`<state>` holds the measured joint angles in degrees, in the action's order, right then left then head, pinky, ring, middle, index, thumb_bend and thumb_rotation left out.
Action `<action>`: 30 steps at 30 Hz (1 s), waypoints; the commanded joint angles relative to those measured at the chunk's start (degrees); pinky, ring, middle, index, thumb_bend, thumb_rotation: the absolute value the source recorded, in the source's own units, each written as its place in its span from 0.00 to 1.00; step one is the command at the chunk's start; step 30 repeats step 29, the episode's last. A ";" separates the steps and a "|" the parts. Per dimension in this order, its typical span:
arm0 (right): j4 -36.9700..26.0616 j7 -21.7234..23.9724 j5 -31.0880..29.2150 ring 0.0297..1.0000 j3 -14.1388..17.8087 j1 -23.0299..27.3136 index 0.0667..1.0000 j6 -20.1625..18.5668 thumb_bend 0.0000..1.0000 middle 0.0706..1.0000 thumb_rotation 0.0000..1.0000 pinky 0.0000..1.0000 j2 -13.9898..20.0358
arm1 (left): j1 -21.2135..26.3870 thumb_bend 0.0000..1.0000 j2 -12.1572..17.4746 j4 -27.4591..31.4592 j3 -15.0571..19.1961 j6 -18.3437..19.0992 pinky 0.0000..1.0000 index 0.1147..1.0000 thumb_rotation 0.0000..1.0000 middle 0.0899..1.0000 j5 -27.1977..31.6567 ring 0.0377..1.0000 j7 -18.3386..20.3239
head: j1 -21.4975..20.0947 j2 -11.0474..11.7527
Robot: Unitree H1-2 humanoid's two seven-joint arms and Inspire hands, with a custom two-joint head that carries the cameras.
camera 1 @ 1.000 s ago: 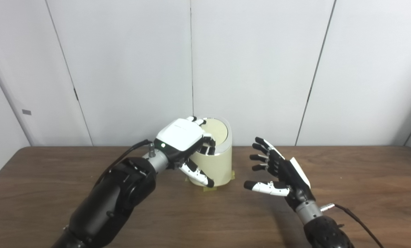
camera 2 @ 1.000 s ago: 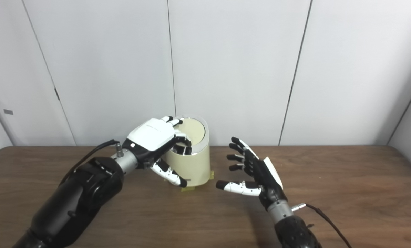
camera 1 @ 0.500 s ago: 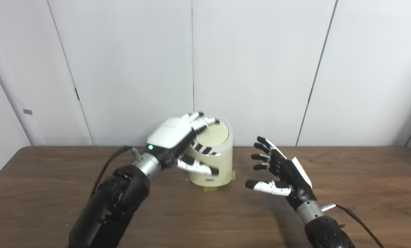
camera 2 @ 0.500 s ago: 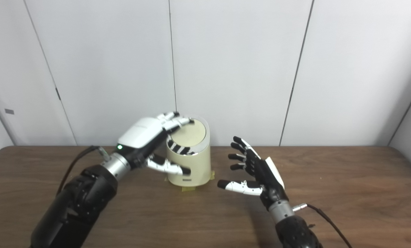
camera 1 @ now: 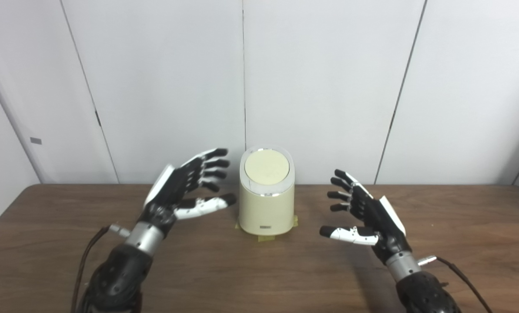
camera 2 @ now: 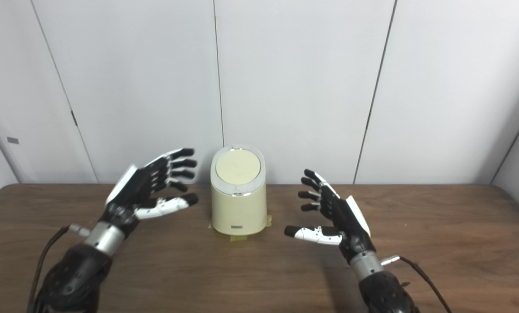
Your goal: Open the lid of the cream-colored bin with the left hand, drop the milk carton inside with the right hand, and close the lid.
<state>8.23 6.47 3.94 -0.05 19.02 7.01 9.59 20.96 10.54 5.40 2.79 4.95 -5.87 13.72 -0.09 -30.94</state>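
We are looking at a cream-colored bin (camera 1: 266,198) that is standing upright on the worktop (camera 1: 259,269), near its far edge and in the middle. The bin is a smooth, rounded cylinder of matte plastic. Its lid (camera 1: 267,167) is a flat round disc with a thin bright ring around it, and it is lying closed and tilted a little toward us. A small dark label is sitting low on the front wall, and pieces of yellowish tape (camera 1: 263,238) are showing under the base. The worktop is dark brown wood with a clear grain. Behind it, plain pale wall panels (camera 1: 329,87) are standing with thin vertical seams.

Our left hand (camera 1: 185,191) is hanging in the air just beside the bin on its left, not touching it. Its palm is turning toward the bin, its black and white fingers (camera 1: 213,163) are spreading apart, and it is holding nothing. Our right hand (camera 1: 363,217) is hovering over the worktop to the right of the bin, a little apart from it, also with fingers spread and empty, with the thumb pointing toward the bin.

One second ago the left hand was resting over the lid with curled fingers; now it is drawn back to the left and opened. The right hand is keeping almost the same pose. We are not seeing the milk carton anywhere.
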 commanded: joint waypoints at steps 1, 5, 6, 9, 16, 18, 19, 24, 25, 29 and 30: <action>-3.08 -0.39 0.47 0.78 0.18 1.16 0.89 -0.20 0.85 0.88 0.24 0.67 0.86 | 0.21 0.82 -0.19 2.99 1.38 -0.64 0.61 0.83 0.37 0.75 2.07 0.69 -2.03 | 0.03 -0.17; -4.38 -0.35 1.06 0.77 0.15 0.69 0.87 -0.88 0.86 0.87 0.25 0.64 1.14 | -3.45 0.80 -1.27 3.01 3.02 -1.56 0.57 0.83 0.37 0.75 4.41 0.69 -3.87 | 0.13 -0.34; -4.24 -0.27 1.02 0.76 0.15 0.59 0.87 -0.56 0.87 0.86 0.27 0.63 1.21 | -4.29 0.80 -1.55 2.51 3.19 -2.58 0.57 0.83 0.37 0.74 4.64 0.69 -4.41 | 0.12 -0.34; -3.54 0.18 0.83 0.77 -0.09 0.38 0.88 1.13 0.88 0.87 0.31 0.63 1.66 | -6.34 0.77 -2.28 1.04 3.61 -4.91 0.59 0.83 0.36 0.76 6.80 0.72 -4.88 | 0.10 -0.28; -4.99 1.50 -1.50 0.78 -0.29 -0.79 0.87 -0.73 0.87 0.86 0.28 0.66 1.19 | -8.47 0.79 -1.50 -2.18 2.73 -7.88 0.62 0.83 0.37 0.78 8.13 0.75 -4.50 | -0.04 -0.08; -5.21 1.40 -1.60 0.78 -0.29 -0.92 0.87 -0.82 0.88 0.86 0.28 0.65 0.92 | -8.64 0.79 -1.09 -2.60 2.48 -8.44 0.62 0.83 0.37 0.78 8.52 0.75 -4.08 | -0.06 -0.07; -5.36 1.34 -1.65 0.77 -0.29 -0.98 0.86 -0.91 0.88 0.86 0.28 0.65 0.79 | -8.71 0.79 -0.92 -2.80 2.38 -8.71 0.63 0.83 0.37 0.78 8.72 0.75 -3.90 | -0.06 -0.03; -5.37 0.97 -1.60 0.78 -0.28 -1.15 0.86 -0.75 0.88 0.86 0.29 0.66 0.31 | -8.64 0.78 0.65 -3.78 1.35 -10.87 0.64 0.84 0.39 0.79 7.13 0.76 -3.85 | -0.15 0.04; -5.24 1.00 -1.65 0.78 -0.29 -1.15 0.86 -0.43 0.88 0.85 0.29 0.67 0.23 | -8.58 0.79 0.85 -3.79 1.25 -10.87 0.65 0.84 0.39 0.79 7.33 0.76 -3.80 | -0.16 0.06; -4.61 1.61 -2.55 0.79 -0.27 -1.14 0.87 0.69 0.86 0.86 0.28 0.67 0.01 | -8.24 0.80 1.08 -4.05 1.14 -11.30 0.67 0.85 0.34 0.80 8.81 0.75 -3.46 | -0.31 0.18; -4.61 1.61 -2.55 0.79 -0.27 -1.14 0.87 0.69 0.86 0.86 0.28 0.67 0.01 | -8.24 0.80 1.08 -4.05 1.14 -11.30 0.67 0.85 0.34 0.80 8.81 0.75 -3.46 | -0.31 0.18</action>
